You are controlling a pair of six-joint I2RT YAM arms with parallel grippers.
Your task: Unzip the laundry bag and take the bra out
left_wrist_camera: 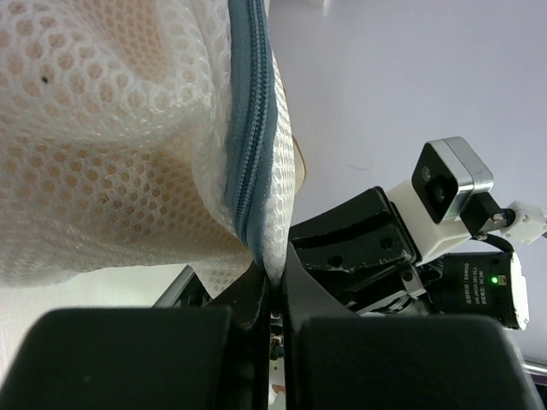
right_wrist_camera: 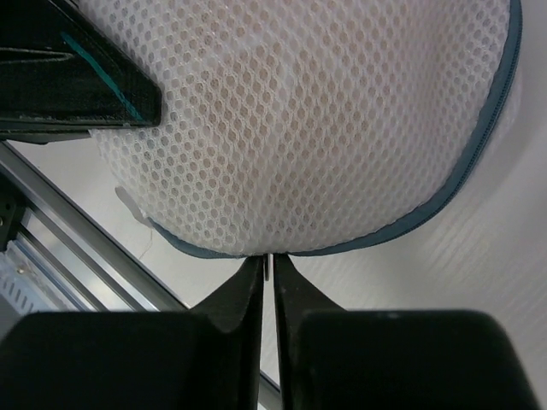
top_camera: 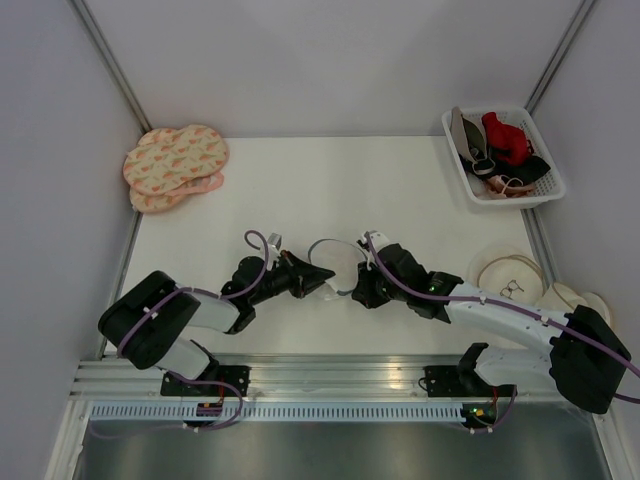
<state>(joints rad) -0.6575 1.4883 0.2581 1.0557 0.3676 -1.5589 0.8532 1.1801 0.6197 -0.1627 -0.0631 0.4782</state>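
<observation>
The laundry bag (top_camera: 336,256), a white mesh dome with a grey-blue zipped rim, hangs between both grippers near the table's front middle. My left gripper (top_camera: 322,276) is shut on the bag's edge beside the zip (left_wrist_camera: 250,128), with mesh and zip tape pinched between the jaws of the left gripper (left_wrist_camera: 275,275). My right gripper (right_wrist_camera: 267,260) meets the rim (right_wrist_camera: 427,213) from the other side. Its jaws stand almost together on a thin grey tab at the zip. A peach tint, the bra (right_wrist_camera: 256,145), shows through the mesh. The rest of the bra is hidden inside.
A white basket (top_camera: 530,118) with red and black garments stands at the back right. Pink patterned pouches (top_camera: 175,165) lie at the back left. Cream round pouches (top_camera: 510,275) lie at the right edge. An aluminium rail (top_camera: 330,375) runs along the near edge.
</observation>
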